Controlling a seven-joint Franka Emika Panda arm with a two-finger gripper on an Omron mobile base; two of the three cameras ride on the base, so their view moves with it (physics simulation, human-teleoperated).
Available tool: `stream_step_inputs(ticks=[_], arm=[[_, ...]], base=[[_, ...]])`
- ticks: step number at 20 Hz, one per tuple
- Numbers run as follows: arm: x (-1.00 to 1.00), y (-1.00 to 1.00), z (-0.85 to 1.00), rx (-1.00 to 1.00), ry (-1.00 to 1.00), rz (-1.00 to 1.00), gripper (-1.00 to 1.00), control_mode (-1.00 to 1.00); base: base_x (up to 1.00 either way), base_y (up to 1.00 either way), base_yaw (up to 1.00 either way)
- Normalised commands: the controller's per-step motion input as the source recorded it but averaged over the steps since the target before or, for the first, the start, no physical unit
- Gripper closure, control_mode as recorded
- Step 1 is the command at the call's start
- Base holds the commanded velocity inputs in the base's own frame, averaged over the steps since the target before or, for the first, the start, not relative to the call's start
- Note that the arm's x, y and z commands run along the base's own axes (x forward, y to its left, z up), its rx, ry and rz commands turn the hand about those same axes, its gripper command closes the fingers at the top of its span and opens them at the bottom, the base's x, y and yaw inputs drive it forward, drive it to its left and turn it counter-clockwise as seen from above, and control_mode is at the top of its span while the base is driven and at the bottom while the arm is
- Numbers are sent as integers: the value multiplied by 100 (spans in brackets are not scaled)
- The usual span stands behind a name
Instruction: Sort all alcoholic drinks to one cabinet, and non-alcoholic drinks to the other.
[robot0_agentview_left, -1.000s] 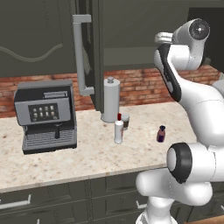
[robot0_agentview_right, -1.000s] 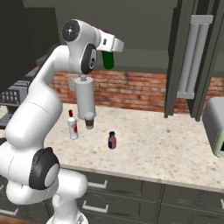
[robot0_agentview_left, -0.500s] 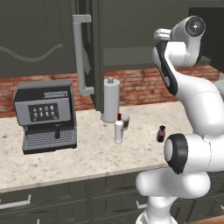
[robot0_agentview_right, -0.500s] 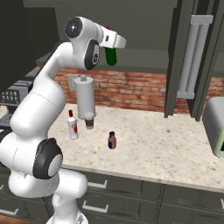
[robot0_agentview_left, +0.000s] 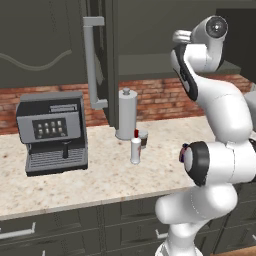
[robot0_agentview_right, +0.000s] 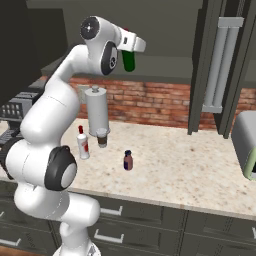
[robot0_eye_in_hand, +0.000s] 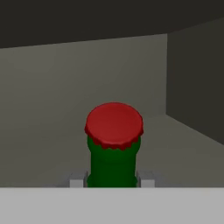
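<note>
The gripper (robot0_eye_in_hand: 113, 178) is clenched on the smooth, round green glass bottle (robot0_agentview_right: 129, 60) with a crimped red cap (robot0_eye_in_hand: 114, 124), held high above the speckled stone counter (robot0_agentview_right: 200, 170).

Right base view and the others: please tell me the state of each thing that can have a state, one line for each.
Gripper: shut on the green bottle.
Green bottle: capped, held up at the open cabinet.
Cabinet door: open.
White bottle: upright on the counter, red cap on.
Purple bottle: upright, capped.
Coffee cup: upright on the counter.
</note>
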Motion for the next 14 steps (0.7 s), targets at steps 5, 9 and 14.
stream_step_inputs(ticks=[5, 9, 14], arm=[[28, 0, 0, 0, -2, 1, 100, -100], [26, 0, -1, 0, -3, 2, 100, -100], [21, 0, -8, 0, -4, 2, 100, -100]], base=[[0, 0, 0], [0, 0, 0], [0, 0, 0]])
